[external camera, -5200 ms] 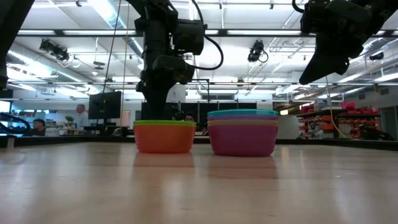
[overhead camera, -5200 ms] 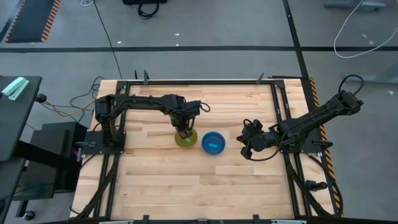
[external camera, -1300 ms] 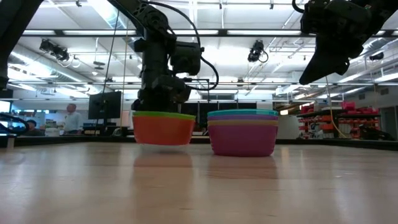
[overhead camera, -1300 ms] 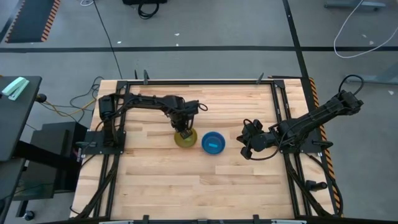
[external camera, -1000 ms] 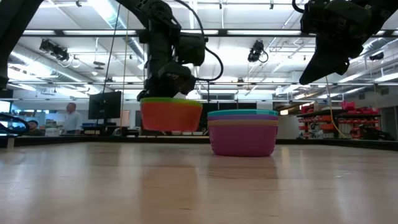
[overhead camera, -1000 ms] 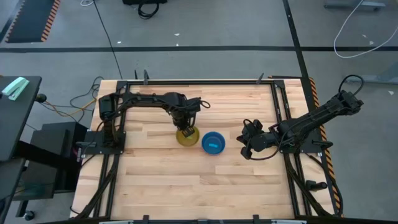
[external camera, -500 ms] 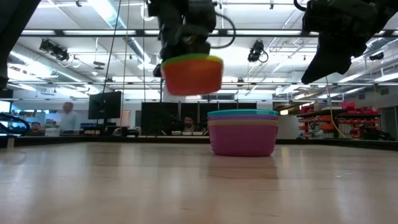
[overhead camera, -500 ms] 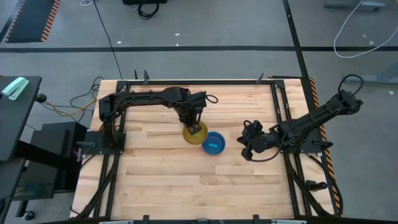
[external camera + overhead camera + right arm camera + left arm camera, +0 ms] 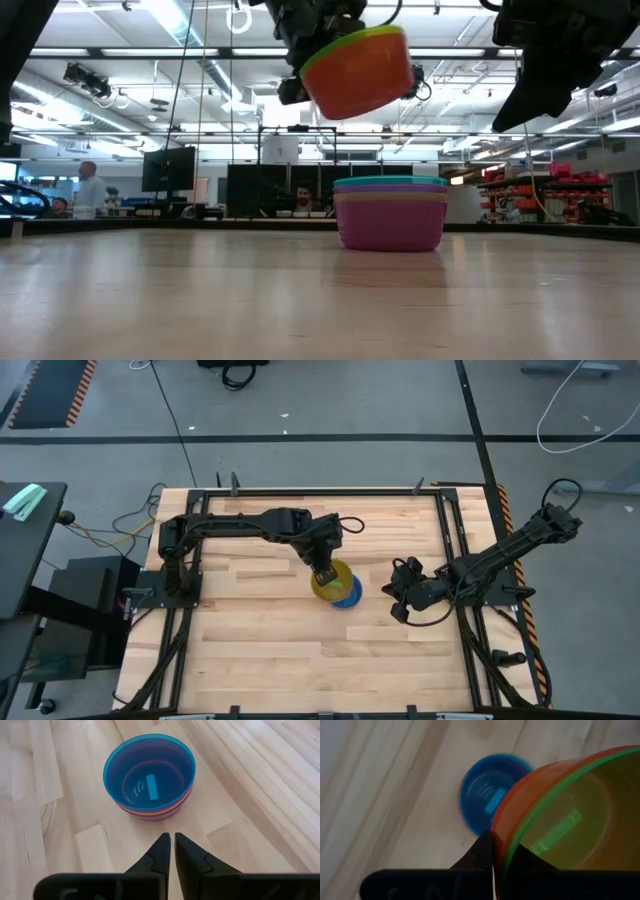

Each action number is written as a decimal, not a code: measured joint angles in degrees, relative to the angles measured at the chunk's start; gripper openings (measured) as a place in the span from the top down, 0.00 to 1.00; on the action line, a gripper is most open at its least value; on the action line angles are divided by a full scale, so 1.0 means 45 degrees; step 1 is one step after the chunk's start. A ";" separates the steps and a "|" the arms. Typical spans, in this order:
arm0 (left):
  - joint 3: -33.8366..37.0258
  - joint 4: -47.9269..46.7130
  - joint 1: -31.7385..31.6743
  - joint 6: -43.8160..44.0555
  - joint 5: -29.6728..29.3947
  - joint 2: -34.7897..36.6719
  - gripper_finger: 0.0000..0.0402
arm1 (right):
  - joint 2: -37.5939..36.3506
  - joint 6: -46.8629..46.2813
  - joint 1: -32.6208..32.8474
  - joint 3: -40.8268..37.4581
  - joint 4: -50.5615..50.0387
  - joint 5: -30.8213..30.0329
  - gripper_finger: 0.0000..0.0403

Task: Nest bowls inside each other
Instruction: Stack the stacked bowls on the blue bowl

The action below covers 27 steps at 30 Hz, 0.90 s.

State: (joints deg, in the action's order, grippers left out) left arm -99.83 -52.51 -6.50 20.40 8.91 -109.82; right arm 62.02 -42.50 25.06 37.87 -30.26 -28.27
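Observation:
A nested set of orange, green and yellow bowls [image 9: 360, 75] hangs tilted in the air in my left gripper [image 9: 323, 573], which is shut on its rim. In the high view this set [image 9: 333, 582] partly covers a second stack. That second stack [image 9: 390, 212] has a blue bowl on top, then purple and pink-red, and it rests by its base on the table. It also shows in the right wrist view as the blue-topped stack [image 9: 149, 776]. My right gripper [image 9: 170, 851] is shut and hovers to the right of that stack, touching nothing. My left gripper pinches the rim of the orange-green-yellow set [image 9: 501, 840], one finger outside the orange wall [image 9: 484, 851] and one inside the bowl [image 9: 522, 857]. The fingers come from above, pointing down. The set is lifted clear and tilted, above the blue-topped stack.
The wooden table top [image 9: 260, 650] lies bare toward the near edge. A black metal frame [image 9: 452, 540] runs along the table's sides. My right arm [image 9: 500, 555] reaches in from the right edge. People and monitors show in the room beyond the far edge.
My left gripper has risen and moved toward the table's right, carrying the orange-green-yellow set from the table top to a spot over the blue-topped stack. The set has tipped from level to tilted. The blue-topped stack has stayed in place.

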 joint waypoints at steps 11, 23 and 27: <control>0.0010 0.1235 -0.0161 0.0300 0.0326 -0.1086 0.97 | 0.0000 0.0035 0.0000 0.0005 -0.0146 -0.0035 0.92; 0.0005 0.1251 -0.0779 0.0238 0.0774 -0.2586 0.97 | 0.0000 0.0047 0.0000 0.0010 -0.0228 -0.0053 0.92; -0.0015 0.1310 -0.0774 0.0243 0.1372 -0.2839 0.97 | 0.0000 0.0048 0.0000 0.0010 -0.0219 -0.0053 0.92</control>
State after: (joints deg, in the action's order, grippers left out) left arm -99.90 -46.61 -9.98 21.50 15.09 -122.60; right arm 62.02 -42.28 25.06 37.91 -31.24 -28.51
